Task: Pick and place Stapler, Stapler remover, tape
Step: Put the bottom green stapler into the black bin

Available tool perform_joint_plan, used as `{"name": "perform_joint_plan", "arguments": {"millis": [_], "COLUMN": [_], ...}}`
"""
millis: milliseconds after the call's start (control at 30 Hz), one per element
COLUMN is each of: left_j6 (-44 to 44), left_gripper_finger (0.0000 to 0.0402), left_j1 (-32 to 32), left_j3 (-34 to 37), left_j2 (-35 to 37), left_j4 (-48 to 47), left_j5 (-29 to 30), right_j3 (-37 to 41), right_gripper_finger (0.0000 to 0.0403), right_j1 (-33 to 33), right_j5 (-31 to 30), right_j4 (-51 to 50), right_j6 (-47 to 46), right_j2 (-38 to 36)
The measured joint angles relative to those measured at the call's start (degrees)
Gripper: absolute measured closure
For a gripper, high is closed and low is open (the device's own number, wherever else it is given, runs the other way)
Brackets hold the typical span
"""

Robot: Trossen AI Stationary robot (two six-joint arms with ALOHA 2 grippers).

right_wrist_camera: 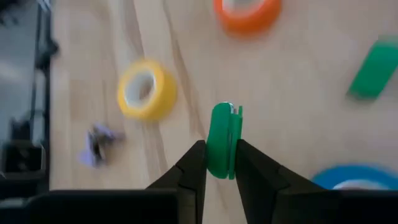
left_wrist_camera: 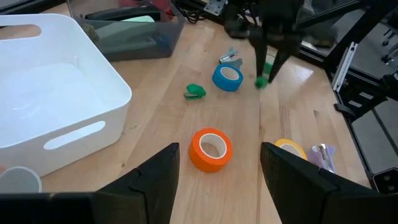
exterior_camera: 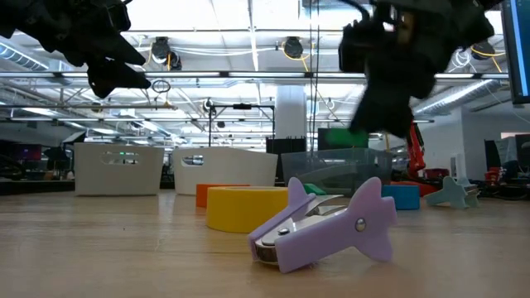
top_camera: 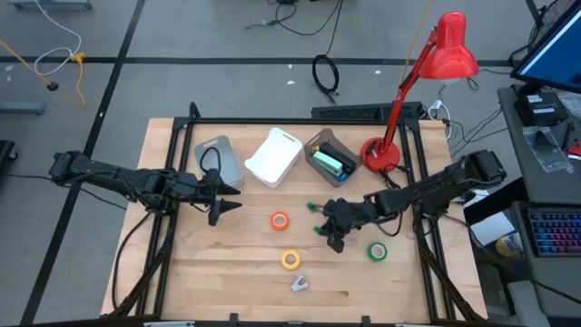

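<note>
The right hand [right_wrist_camera: 219, 163] pinches a small green stapler [right_wrist_camera: 221, 148] edge-up between its fingers, lifted clear of the desk [top_camera: 218, 272], probably to carry it toward the bins along the far edge. That arm reaches in low from the right edge with its hand tipped downward. Orange tape [top_camera: 280, 220], yellow tape [top_camera: 290, 260] and green tape [top_camera: 377, 251] lie flat mid-desk; blue tape [left_wrist_camera: 227, 77] sits near the right hand. The purple staple remover [top_camera: 300, 283] rests near the near edge. The left hand [left_wrist_camera: 214, 171] hovers partly open, aimed at the orange tape, beside the white bin [top_camera: 273, 156].
</note>
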State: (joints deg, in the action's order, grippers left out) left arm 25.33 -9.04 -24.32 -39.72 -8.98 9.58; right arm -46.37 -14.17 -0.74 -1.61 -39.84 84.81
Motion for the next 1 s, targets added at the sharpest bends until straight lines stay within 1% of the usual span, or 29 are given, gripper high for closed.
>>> {"name": "perform_joint_plan", "arguments": {"millis": [100, 233, 300, 400, 500, 633, 767, 867, 1000], "left_j6": [-0.6, -1.3, -1.3, -1.5, -1.5, -1.2, 0.6, 2.0, 3.2], "left_gripper_finger": [0.0174, 0.0174, 0.0174, 0.0174, 0.0174, 0.0174, 0.0174, 0.0174, 0.0174], "left_j1": [0.0, 0.0, 0.0, 0.0, 0.0, 0.0, 0.0, 0.0, 0.0], "left_j3": [0.0, 0.0, 0.0, 0.0, 0.0, 0.0, 0.0, 0.0, 0.0], "left_j2": [0.0, 0.0, 0.0, 0.0, 0.0, 0.0, 0.0, 0.0, 0.0], "left_j4": [0.2, 1.0, 1.7, 2.4, 3.0, 3.3, 3.3, 3.3, 3.3], "left_j5": [0.0, 0.0, 0.0, -0.1, -0.1, 0.0, 1.3, 3.1, 5.1], "right_j3": [-0.1, -0.1, -0.1, -0.1, -0.1, -0.1, -0.1, -0.1, -0.1], "right_gripper_finger": [0.0342, 0.0342, 0.0342, 0.0342, 0.0342, 0.0341, 0.0341, 0.0340, 0.0340], "right_j1": [2.2, 6.8, 10.2, 16.3, 23.0, 32.1, 39.7, 43.2, 45.7], "right_j5": [-3.6, -8.7, -11.0, -12.7, -12.6, -7.4, -0.7, 2.8, 8.4], "right_j4": [-0.1, -0.5, -0.6, -0.3, 0.0, -1.5, -6.9, -11.3, -14.6], "right_j6": [1.6, 6.8, 10.3, 15.8, 20.3, 23.4, 24.2, 24.6, 26.3], "right_j2": [-3.2, -7.4, -9.1, -10.7, -11.2, -10.3, -9.1, -8.8, -8.8]}}
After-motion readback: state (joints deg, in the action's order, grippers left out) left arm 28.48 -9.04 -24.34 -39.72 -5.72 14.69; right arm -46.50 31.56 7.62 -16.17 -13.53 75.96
